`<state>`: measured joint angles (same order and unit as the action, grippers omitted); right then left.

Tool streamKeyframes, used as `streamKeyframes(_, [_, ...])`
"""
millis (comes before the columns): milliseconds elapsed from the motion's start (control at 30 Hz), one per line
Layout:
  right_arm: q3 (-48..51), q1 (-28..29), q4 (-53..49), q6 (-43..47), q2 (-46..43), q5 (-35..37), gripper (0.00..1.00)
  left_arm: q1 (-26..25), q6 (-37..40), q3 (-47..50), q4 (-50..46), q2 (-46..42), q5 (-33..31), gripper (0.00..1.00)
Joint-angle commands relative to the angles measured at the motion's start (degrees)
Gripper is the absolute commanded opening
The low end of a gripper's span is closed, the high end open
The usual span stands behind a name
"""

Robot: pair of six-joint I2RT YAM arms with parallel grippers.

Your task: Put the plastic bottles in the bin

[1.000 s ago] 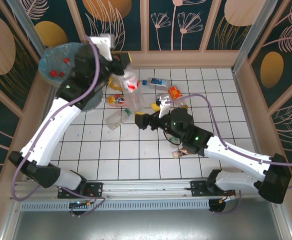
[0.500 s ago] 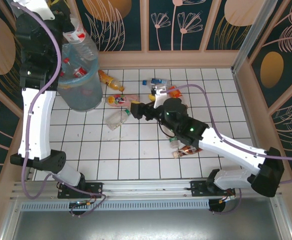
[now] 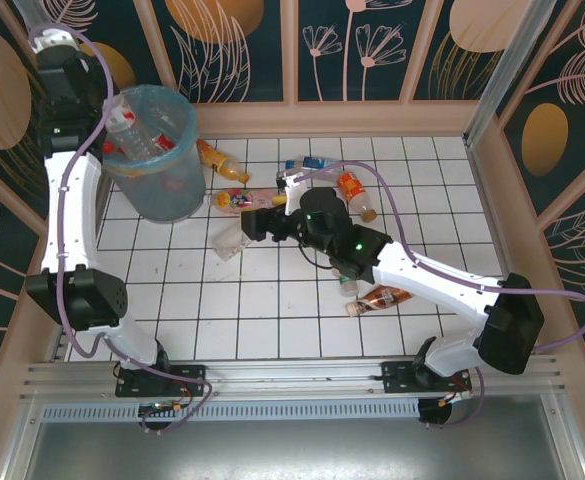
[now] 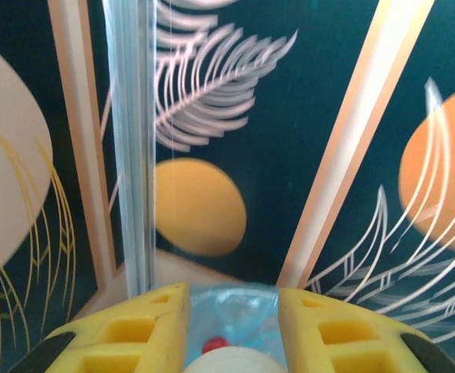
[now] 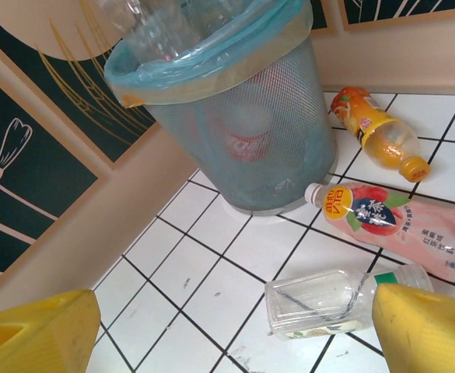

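- Since a second ago the left arm has swung from the middle of the table (image 3: 272, 320) up to the far-left corner. The bottle (image 3: 130, 128) it holds is now over the bin (image 3: 172, 190). The right arm has stretched further left, toward the clear bottle (image 3: 230, 240).
- Seen from its own wrist, the left end effector (image 4: 231, 311) has its yellow fingers a little apart with a bottle clamped between them. The blue liner and a red cap show through the gap, so it hangs over the bin.
- The right end effector (image 3: 256, 222) stands wide and holds nothing.
- In the right wrist view the clear bottle (image 5: 332, 303) lies on its side just ahead of the right end effector (image 5: 235, 322). Its long axis runs nearly from one finger toward the other, cap end toward the right-hand finger.
- As they stand, the jaws would close along the bottle's length rather than across its body. The coming grasp probably needs a turn of the wrist as well as a short advance and descent.
- The right arm is much the nearer to this bottle, and the bin stands beyond it at the far-left corner.
- The right wrist view gives the close detail: a pink-labelled bottle (image 5: 390, 221) and an orange bottle (image 5: 379, 132) lie just past the clear one, near the foot of the bin (image 5: 250, 140). A red-labelled bottle shows through its mesh.
- The top view adds the bottles left toward the middle of the table, among them a blue-labelled bottle (image 3: 307, 163) and a brown-labelled bottle (image 3: 382, 297).
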<state>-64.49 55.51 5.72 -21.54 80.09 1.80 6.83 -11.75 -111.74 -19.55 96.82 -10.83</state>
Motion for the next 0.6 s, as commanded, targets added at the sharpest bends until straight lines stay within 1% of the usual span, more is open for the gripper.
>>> streamKeyframes(0, [-0.31,0.4,0.65,-0.8,-0.24,-0.48,0.91,0.73,2.79,4.88,2.86,-1.46,1.24,0.0])
streamKeyframes(67, [0.2,0.39,1.07,-0.7,-0.15,-0.47,0.91,0.73,3.74,11.1,4.86,-2.84,0.68,0.0])
streamKeyframes(200, [0.45,0.39,1.56,-0.32,0.41,-0.7,0.91,0.73,5.81,24.63,13.43,-6.26,1.49,0.0])
streamKeyframes(233, [0.5,0.39,1.62,-0.34,0.55,-0.66,0.91,0.77,5.93,26.59,14.93,-6.55,1.64,0.0])
streamKeyframes(300, [0.35,0.43,1.52,-0.01,0.76,-0.67,0.91,0.73,6.88,28.9,15.95,-5.97,2.11,0.0])
streamKeyframes(433, [0.31,0.39,1.07,0.27,0.91,-0.67,0.91,0.86,8.06,30.26,14.89,-3.34,1.85,0.0])
streamKeyframes(567, [1.4,0.39,1.74,-0.46,0.25,-0.66,0.91,0.82,9.4,32.25,15.12,-1.99,3.41,0.0])
